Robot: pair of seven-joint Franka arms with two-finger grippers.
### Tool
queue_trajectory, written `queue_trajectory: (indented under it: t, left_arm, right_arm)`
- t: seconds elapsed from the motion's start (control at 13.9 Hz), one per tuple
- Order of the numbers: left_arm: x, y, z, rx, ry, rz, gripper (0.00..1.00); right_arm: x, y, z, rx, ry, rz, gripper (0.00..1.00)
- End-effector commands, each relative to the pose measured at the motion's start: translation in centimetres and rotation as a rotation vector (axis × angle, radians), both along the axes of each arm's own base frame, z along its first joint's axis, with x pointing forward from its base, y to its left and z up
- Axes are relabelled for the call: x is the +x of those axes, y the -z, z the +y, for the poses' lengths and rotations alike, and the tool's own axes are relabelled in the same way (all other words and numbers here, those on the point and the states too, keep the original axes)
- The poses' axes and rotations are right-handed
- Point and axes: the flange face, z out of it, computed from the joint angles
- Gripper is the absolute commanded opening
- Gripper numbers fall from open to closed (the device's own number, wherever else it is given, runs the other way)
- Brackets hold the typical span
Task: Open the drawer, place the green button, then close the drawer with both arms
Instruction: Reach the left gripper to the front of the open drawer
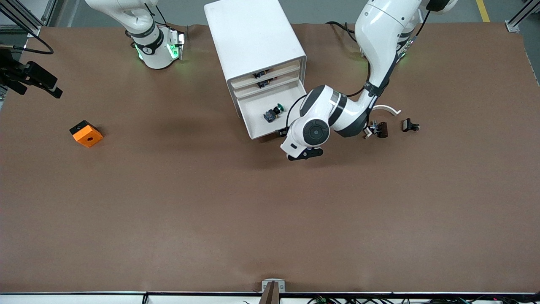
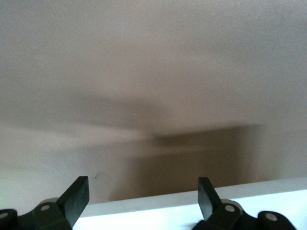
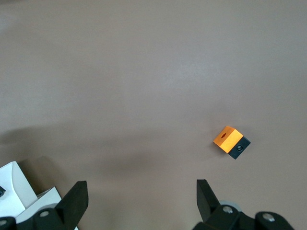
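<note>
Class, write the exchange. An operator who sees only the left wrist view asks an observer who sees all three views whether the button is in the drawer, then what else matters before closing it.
Operator: I see only table and a white edge. Is the button in?
Observer: Yes. The button lies in the drawer, which stands pulled out of the cabinet.
Operator: Where is my left claw?
Observer: Low at the drawer's front, at the corner toward the left arm's end of the table.
Operator: And the other arm?
Observer: The right claw is open and holds nothing. Its wrist view looks down on an orange cube on the table.
</note>
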Motion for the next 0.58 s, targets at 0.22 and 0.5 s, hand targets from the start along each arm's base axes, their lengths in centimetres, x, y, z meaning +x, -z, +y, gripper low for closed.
queue_trajectory:
  t: [0.22,0.5]
  left_arm:
    - [-0.65,0.77,-0.78,0.0,0.002,0.02,1.0]
    - [-1.13,0.83,-1.18,0.004,0.004,0.026,1.0]
  right_arm:
    - [0.3,-0.64,-0.38,-0.022,-0.004,-0.004,1.0]
    - [0.35,-0.64,-0.36,-0.02,-0.004,-0.004,1.0]
